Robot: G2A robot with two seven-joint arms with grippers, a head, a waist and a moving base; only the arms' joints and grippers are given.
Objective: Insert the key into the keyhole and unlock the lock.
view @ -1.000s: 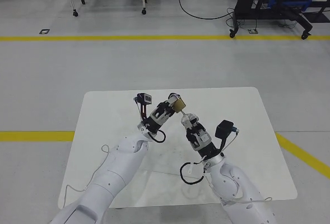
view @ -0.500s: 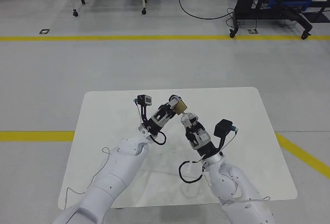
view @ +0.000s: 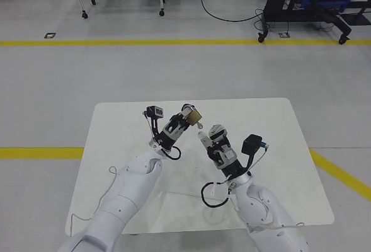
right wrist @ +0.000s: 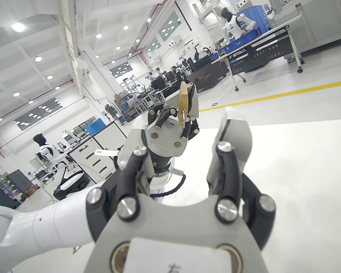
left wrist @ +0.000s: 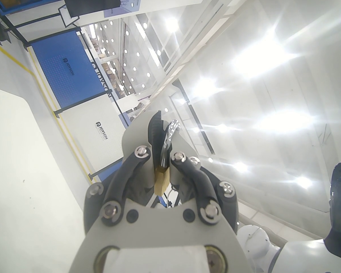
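Lock [view: 195,116] clamped in the raised left pincer [left wrist: 163,140], right pincer [right wrist: 184,129] spread wide just beside.

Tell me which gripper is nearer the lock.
Left. The left gripper is shut on the lock; the right gripper is open and apart from it, facing its keyhole end.

I count 1 lock [view: 196,116] | 1 key [right wrist: 182,112] | 1 desk [view: 286,132] | 2 of mine: left end effector [left wrist: 162,140], right end effector [view: 215,130]

Most of the lock [left wrist: 162,182] sticking out of the left tool [left wrist: 168,139]
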